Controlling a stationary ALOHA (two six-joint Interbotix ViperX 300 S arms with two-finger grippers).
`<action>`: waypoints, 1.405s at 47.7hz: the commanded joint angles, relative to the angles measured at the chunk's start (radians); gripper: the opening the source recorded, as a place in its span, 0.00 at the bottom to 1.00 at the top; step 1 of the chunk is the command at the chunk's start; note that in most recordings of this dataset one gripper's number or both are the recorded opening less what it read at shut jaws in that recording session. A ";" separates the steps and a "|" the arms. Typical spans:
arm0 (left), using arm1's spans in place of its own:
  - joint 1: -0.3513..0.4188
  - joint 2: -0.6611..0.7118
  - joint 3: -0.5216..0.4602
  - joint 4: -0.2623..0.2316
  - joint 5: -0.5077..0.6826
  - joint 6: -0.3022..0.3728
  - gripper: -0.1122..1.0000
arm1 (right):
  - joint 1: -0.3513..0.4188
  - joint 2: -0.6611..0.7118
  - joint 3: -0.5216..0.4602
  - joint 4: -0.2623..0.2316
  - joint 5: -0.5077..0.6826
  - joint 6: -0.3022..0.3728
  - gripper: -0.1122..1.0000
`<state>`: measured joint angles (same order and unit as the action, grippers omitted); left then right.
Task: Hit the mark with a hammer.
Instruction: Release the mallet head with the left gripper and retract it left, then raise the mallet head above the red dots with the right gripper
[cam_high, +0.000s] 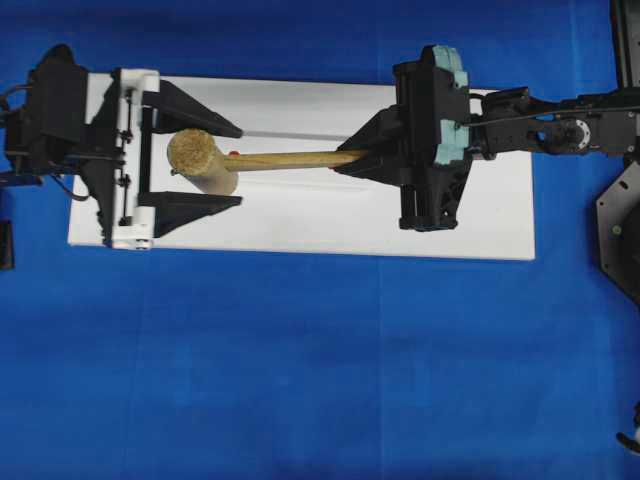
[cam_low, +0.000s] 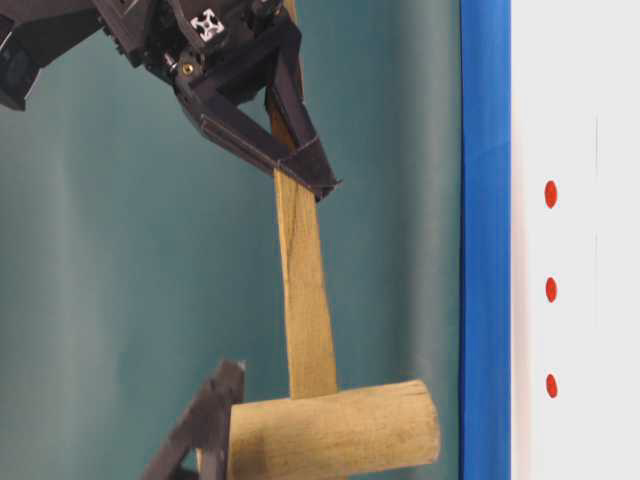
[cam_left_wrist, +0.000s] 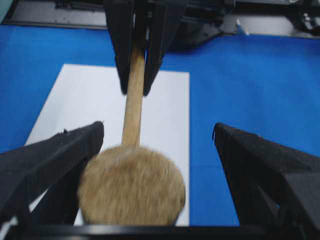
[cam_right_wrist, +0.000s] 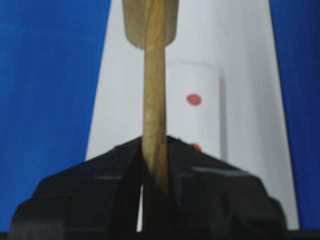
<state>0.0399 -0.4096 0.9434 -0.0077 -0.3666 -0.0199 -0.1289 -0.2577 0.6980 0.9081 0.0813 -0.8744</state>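
Tabletop (cam_high: 300, 400) under its blue cloth carries the white board (cam_high: 300, 225), laid lengthwise between my two arms so the red marks (cam_low: 551, 290) sit within a swing's reach. Across the board I have the hammer (cam_high: 205, 158), its thick head near the left tool (cam_high: 190, 160), whose fingers stand spread wide on either side without gripping it. My right tool (cam_high: 360, 157) is pinched tight partway along the handle, which runs on past the fingers

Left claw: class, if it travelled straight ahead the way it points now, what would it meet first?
The left claw stands open, and between its fingers lies the head of the hammer, so it would likely meet that first. The right claw, shut on the handle, lies farther along.
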 joint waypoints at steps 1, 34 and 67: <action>-0.002 -0.051 0.015 -0.002 -0.002 -0.002 0.91 | -0.002 -0.040 -0.006 0.014 -0.005 0.002 0.13; -0.002 -0.517 0.224 -0.002 0.245 -0.003 0.91 | -0.002 -0.092 0.060 0.052 -0.012 0.002 0.13; -0.002 -0.532 0.241 -0.002 0.262 -0.011 0.90 | -0.020 0.015 0.000 0.054 -0.189 -0.003 0.13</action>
<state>0.0399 -0.9495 1.1950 -0.0077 -0.0997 -0.0291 -0.1488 -0.2408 0.7394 0.9587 -0.0874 -0.8774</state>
